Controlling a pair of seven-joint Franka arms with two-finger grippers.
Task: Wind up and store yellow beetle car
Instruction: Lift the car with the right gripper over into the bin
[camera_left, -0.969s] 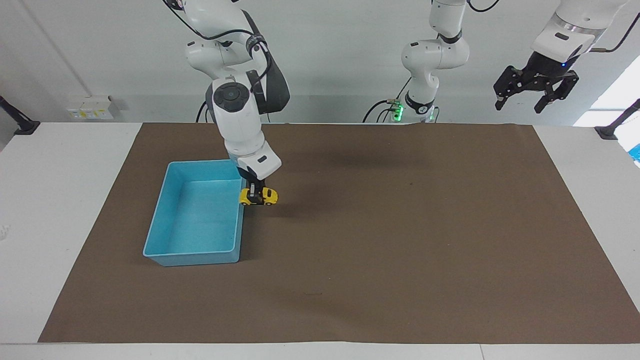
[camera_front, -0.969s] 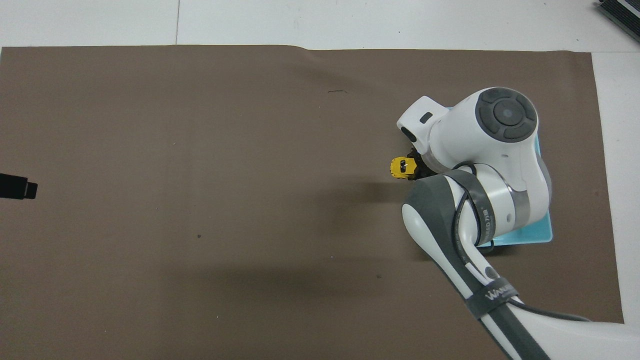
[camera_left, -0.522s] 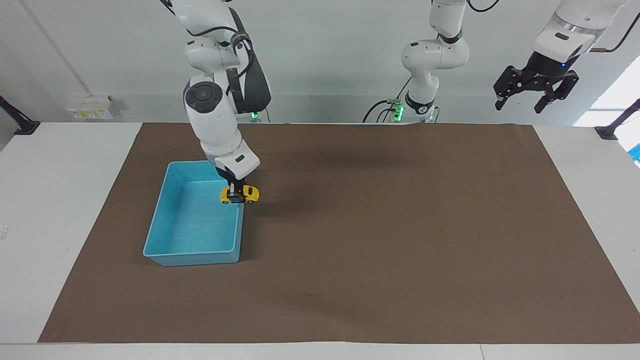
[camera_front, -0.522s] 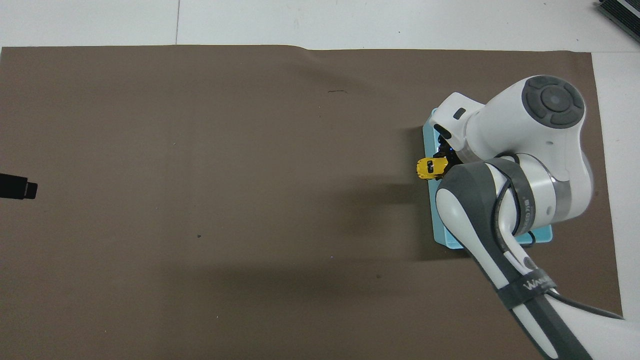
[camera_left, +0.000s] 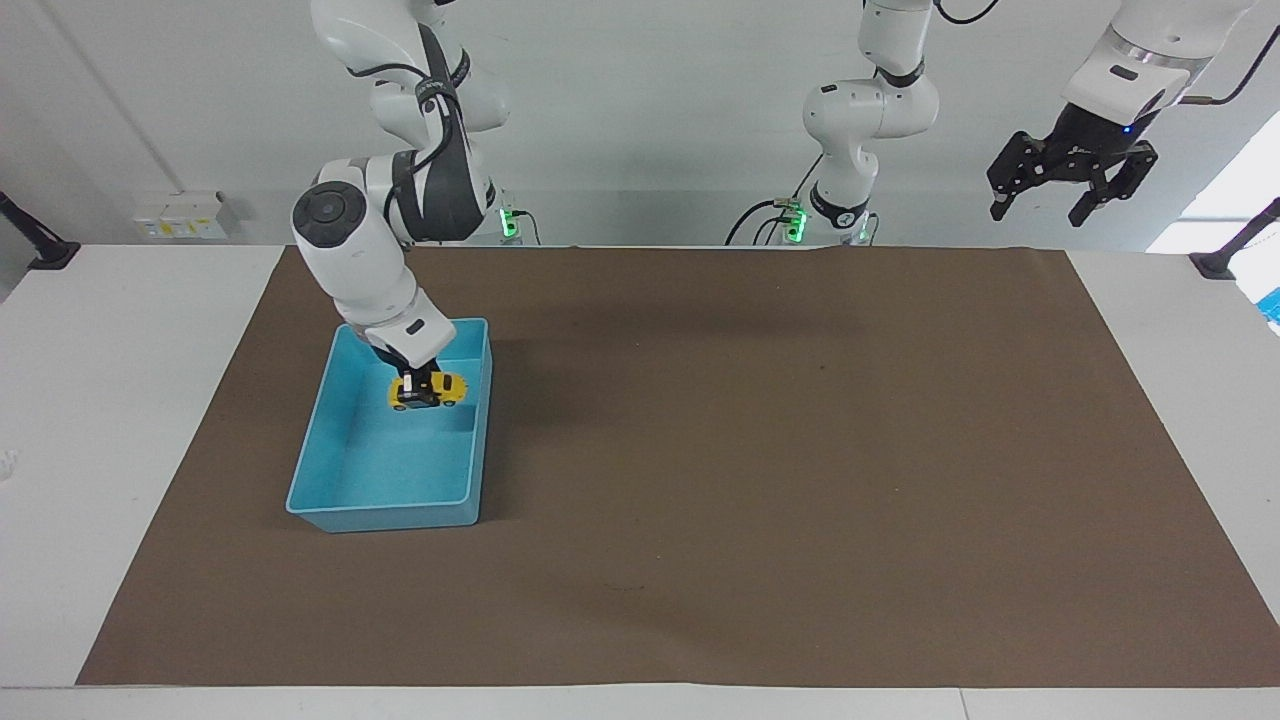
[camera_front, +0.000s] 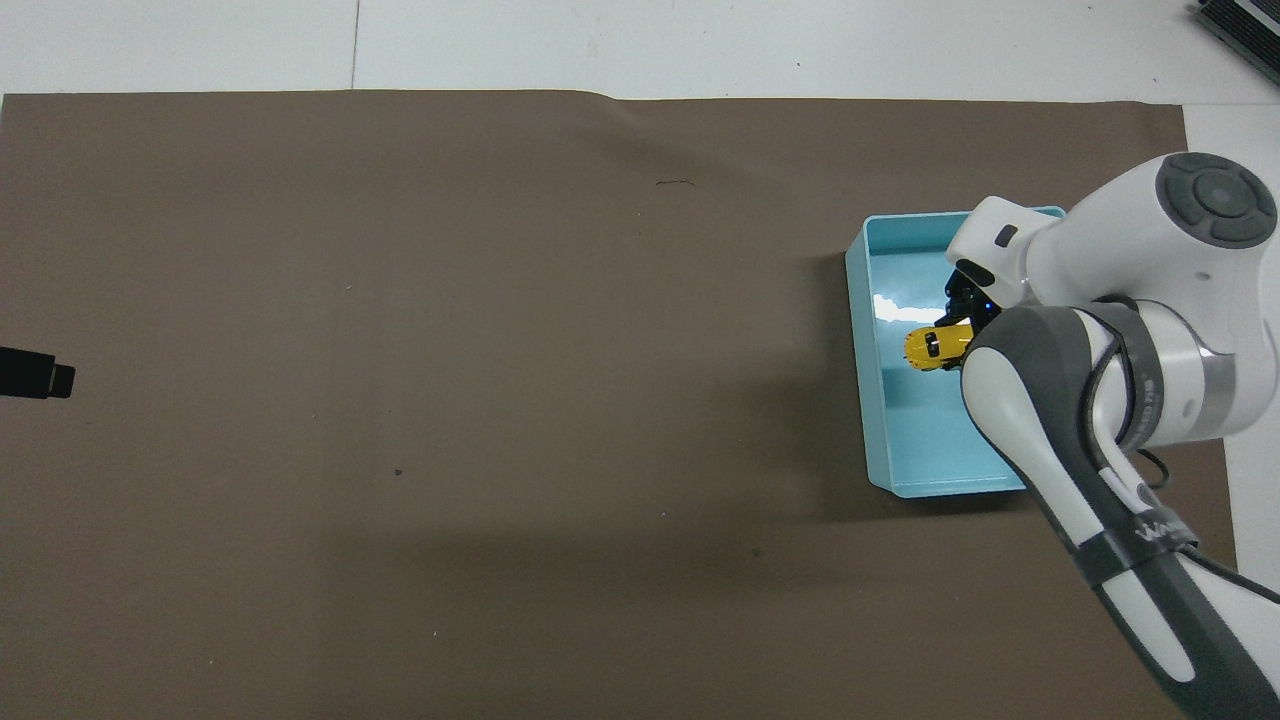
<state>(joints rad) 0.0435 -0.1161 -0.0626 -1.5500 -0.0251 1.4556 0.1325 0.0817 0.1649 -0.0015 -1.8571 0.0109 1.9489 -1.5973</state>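
The right pincer (camera_left: 418, 388), clamped on the yellow beetle car (camera_left: 429, 390), holds it over the blue bin (camera_left: 315, 420) directly beneath, apparently for storing (the left pincer (camera_left: 1070, 190) waits raised, spread open).

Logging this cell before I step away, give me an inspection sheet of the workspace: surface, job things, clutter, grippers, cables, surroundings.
Surface: brown mat on a white table.
Job's things: yellow beetle car held over the inside of the blue bin.
Clutter: nothing seen.
Grippers: right gripper shut on the car; left gripper open, waiting raised at its end.
Cables: black cables along both arms and at their bases.
Surroundings: white wall, wall socket box.
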